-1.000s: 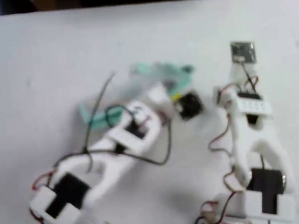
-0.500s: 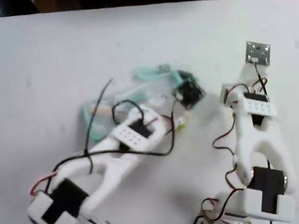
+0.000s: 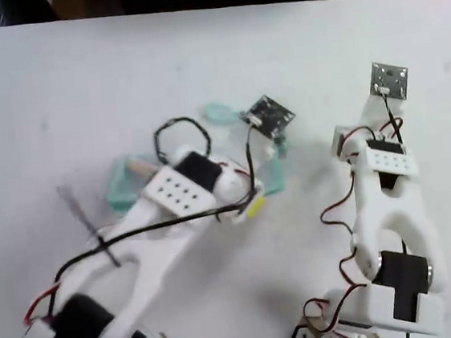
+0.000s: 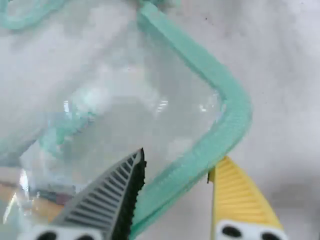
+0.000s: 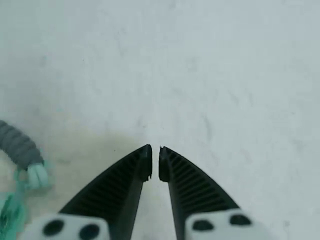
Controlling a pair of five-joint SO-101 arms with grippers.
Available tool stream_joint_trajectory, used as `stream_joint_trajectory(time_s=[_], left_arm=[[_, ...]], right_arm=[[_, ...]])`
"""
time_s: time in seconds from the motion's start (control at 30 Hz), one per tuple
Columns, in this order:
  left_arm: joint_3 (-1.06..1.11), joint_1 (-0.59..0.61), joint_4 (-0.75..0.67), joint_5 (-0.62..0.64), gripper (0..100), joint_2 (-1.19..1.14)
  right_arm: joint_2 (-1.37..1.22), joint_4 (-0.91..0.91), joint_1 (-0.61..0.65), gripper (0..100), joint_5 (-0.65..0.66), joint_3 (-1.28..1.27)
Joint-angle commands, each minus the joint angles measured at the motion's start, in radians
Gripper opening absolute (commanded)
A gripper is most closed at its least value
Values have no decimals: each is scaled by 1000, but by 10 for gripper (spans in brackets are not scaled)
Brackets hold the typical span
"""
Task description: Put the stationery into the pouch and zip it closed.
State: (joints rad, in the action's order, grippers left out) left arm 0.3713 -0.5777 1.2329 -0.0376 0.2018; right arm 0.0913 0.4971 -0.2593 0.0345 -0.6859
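The left arm has swung round and risen over the pouch, which lies mid-bench and has shifted under it. The left pincer pinches the pouch's teal rim. The right pincer hangs near the right edge, all but closed and holding nothing.

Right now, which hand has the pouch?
The left hand, grey and yellow fingers either side of the pouch rim; the right hand is shut over the table.
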Motion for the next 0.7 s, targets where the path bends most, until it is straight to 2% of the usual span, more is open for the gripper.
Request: stream_joint_trajectory(time_s=[0.0, 0.1, 0.2, 0.3, 0.43, 0.5, 0.67], left_arm=[[-126, -16, 226, 11, 225, 166], [-157, -33, 293, 8, 225, 269], [-143, -33, 276, 6, 229, 335], [-112, -21, 164, 6, 230, 338], [-18, 41, -118, 3, 269, 291], [2, 67, -213, -15, 300, 226], [-2, 22, -157, -14, 306, 108]], right_arm=[[5, -12, -8, 25, -8, 9], [5, -12, -5, 25, -8, 9], [5, -10, -5, 25, -8, 9], [5, -8, -5, 25, -8, 9], [5, -8, -5, 25, -8, 8], [5, -10, -10, 25, -8, -2], [5, -15, -8, 25, -8, -5]])
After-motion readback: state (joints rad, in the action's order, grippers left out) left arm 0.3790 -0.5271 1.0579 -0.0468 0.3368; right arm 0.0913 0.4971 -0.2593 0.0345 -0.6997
